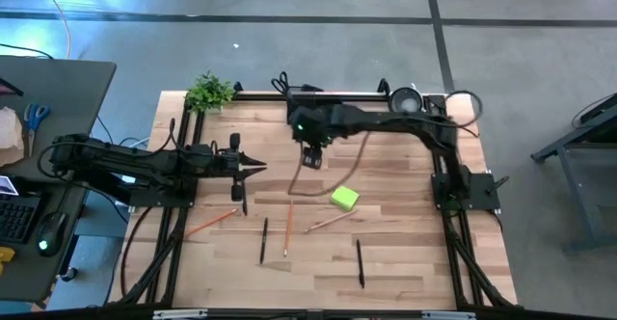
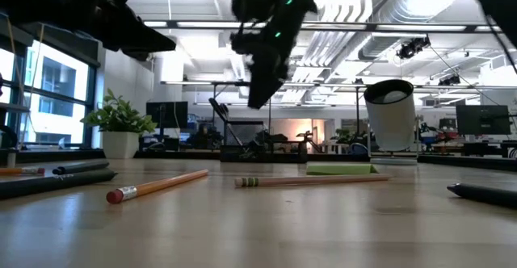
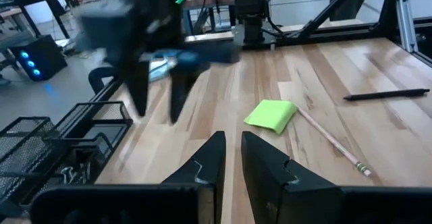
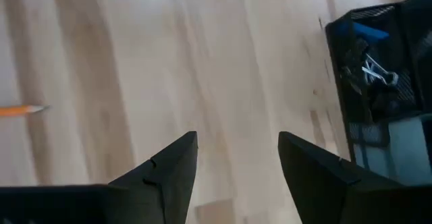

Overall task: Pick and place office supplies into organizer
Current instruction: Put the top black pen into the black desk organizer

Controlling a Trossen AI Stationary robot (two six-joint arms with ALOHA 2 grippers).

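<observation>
1. While the right gripper (image 1: 310,156) hangs above the table (image 1: 405,262) with its jaws spread wide and nothing between them, the organizer (image 4: 378,82) sits just beside it, binder clips (image 4: 370,70) and a blue eraser (image 4: 368,32) inside.
2. Left gripper (image 1: 258,165) hovers, its jaws narrowed to a slit and empty.
3. Beyond its tips lie the lime-green sticky-note pad (image 1: 344,199), pencils (image 1: 286,226) and black pens (image 1: 360,262).

Smooth pale wood table (image 1: 405,262) — black wire-mesh organizer (image 4: 378,82), matt.
</observation>
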